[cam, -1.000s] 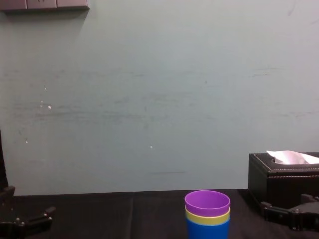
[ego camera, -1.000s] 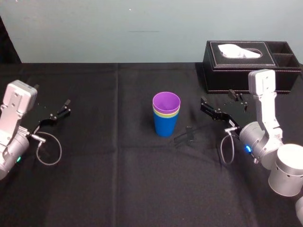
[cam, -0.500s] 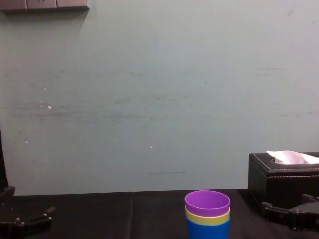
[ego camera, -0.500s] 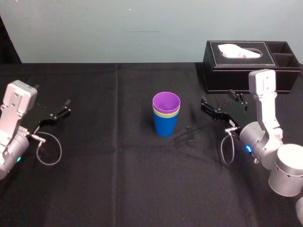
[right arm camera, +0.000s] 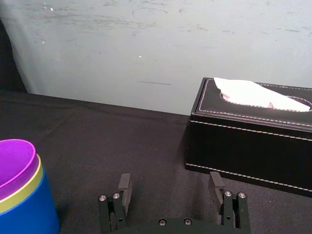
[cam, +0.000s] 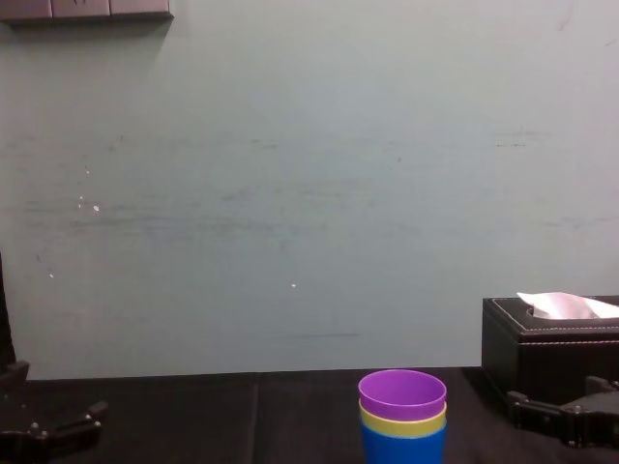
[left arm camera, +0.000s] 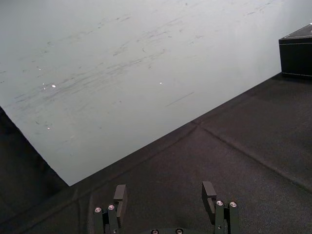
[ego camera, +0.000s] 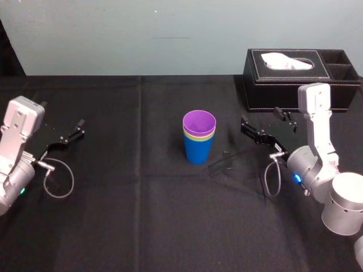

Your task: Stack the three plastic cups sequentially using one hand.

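Right now the three cups stand as one upright nested stack near the middle of the black cloth (ego camera: 142, 215): the blue cup (ego camera: 198, 152) sits on the cloth, the yellow-green cup (cam: 402, 420) sits inside it with a narrow band of rim showing, and the purple cup (ego camera: 199, 122) sits innermost on top, its mouth open upward.

From the head view, the right gripper (right arm camera: 170, 184) is at about 3 o'clock from the stack, near it but not touching, low over the cloth. Its two black fingers are spread wide with nothing between them. In its wrist view the stack lies off to one side of the fingers, well outside the gap.

At about 9 o'clock from the stack, well apart from it, the left gripper (left arm camera: 165, 195) is parked near the table's edge. Its fingers are likewise spread, with only cloth beyond them.

A black tissue box (ego camera: 283, 85) stands at roughly 1 o'clock from the stack, at the far edge of the table against the pale wall (ego camera: 170, 34), with a white tissue (ego camera: 283, 60) poking out of its top slot. The right gripper is nearer to the robot than this box and clear of it.
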You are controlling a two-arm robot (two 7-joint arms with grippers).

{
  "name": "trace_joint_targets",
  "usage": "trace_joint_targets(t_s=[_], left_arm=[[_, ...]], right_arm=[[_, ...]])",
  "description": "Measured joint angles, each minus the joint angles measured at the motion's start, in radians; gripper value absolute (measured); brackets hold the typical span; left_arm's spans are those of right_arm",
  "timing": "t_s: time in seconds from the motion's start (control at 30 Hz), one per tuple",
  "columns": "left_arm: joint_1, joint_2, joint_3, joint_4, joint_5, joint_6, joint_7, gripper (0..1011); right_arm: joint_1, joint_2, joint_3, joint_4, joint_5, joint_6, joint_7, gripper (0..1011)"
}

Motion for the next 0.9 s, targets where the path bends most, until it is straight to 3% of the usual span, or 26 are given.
trace_joint_targets(t_s=[0.9], left_arm=[[0.0, 0.0, 0.0, 0.0, 0.0, 0.0, 0.0, 1011]], right_arm=[[0.0, 0.0, 0.0, 0.0, 0.0, 0.0, 0.0, 1000]])
